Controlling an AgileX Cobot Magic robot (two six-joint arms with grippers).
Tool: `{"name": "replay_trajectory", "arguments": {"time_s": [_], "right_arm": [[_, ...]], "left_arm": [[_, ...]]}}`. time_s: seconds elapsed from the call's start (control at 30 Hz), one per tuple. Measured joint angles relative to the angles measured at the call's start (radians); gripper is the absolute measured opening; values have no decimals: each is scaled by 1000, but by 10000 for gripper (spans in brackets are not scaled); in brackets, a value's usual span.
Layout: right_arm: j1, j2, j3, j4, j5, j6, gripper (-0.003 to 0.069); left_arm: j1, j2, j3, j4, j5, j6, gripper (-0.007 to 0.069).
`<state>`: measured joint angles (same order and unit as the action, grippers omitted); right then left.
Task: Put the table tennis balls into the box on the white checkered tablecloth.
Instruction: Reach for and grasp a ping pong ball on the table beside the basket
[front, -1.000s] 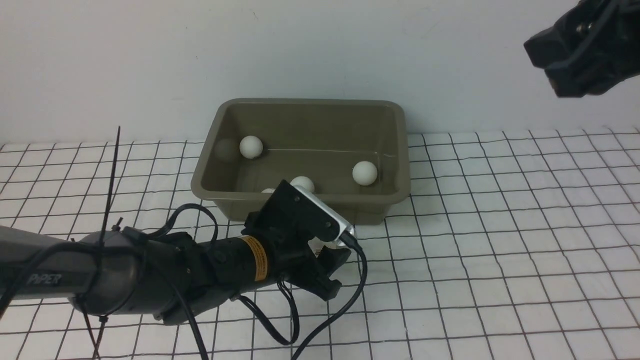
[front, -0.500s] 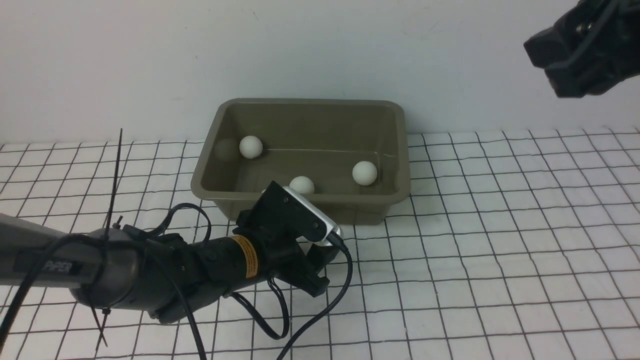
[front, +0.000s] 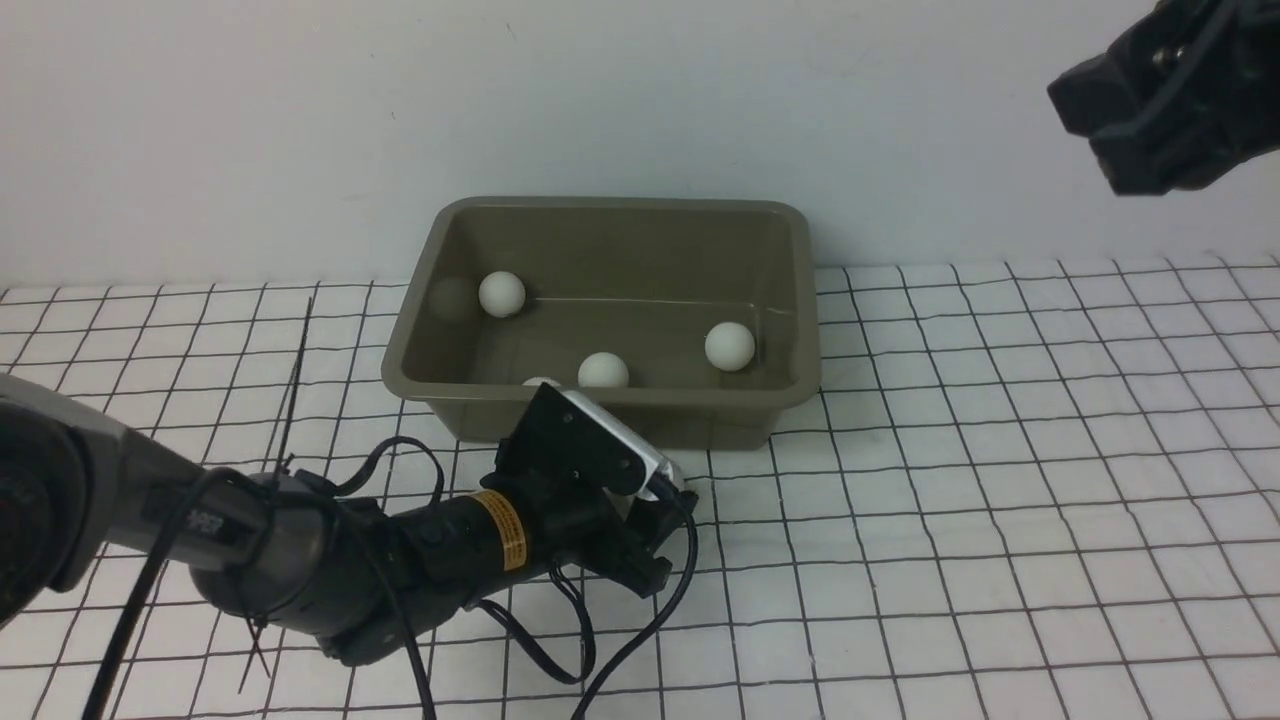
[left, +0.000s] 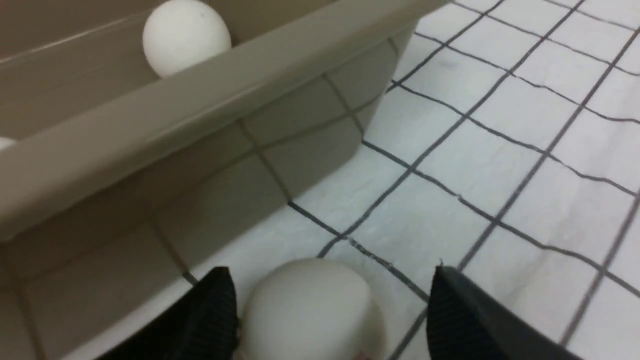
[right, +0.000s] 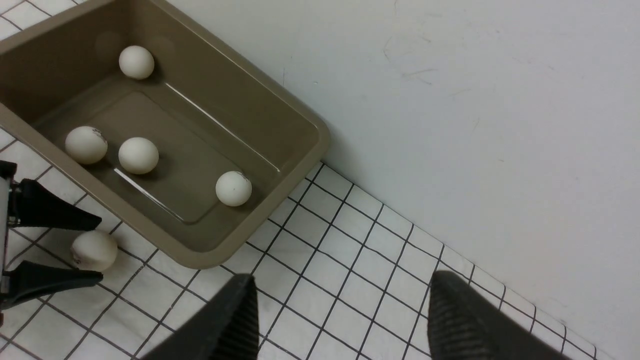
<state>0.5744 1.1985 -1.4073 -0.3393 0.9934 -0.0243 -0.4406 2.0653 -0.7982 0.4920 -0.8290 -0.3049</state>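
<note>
Sinking lower just in front of the box (front: 610, 206), the left hand (front: 668, 528) is settling toward the white checkered tablecloth (front: 950, 450), spread wide around the last ball (right: 94, 250) and not yet pinching it. That ball is lying just beside the box's near wall. Inside the box, four balls (front: 729, 346) are resting. High up, well to the right of the box, the right hand (right: 342, 285) is hanging parted and empty, so one pickup is left.

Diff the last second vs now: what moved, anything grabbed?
Left gripper dipped slightly lower toward the tablecloth beside the box, its elbow shifting rightward. Its jaws stayed open astride the loose ball, with nothing gripped. Unchanged: box, the four balls inside it, raised right gripper.
</note>
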Motion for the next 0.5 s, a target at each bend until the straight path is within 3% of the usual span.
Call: {"name": "replay_trajectory", "arguments": {"time_s": [0.23,0.37,0.5], "right_arm": [[0,0,0,0,0,0,420],[0,0,0,0,0,0,420],[0,0,0,0,0,0,420]], "left_arm": [[0,60,-22,-75,-10,14,452],[0,71,-23,-94,-24,15,343],[0,73,-23,-38,-60,6,346]]}}
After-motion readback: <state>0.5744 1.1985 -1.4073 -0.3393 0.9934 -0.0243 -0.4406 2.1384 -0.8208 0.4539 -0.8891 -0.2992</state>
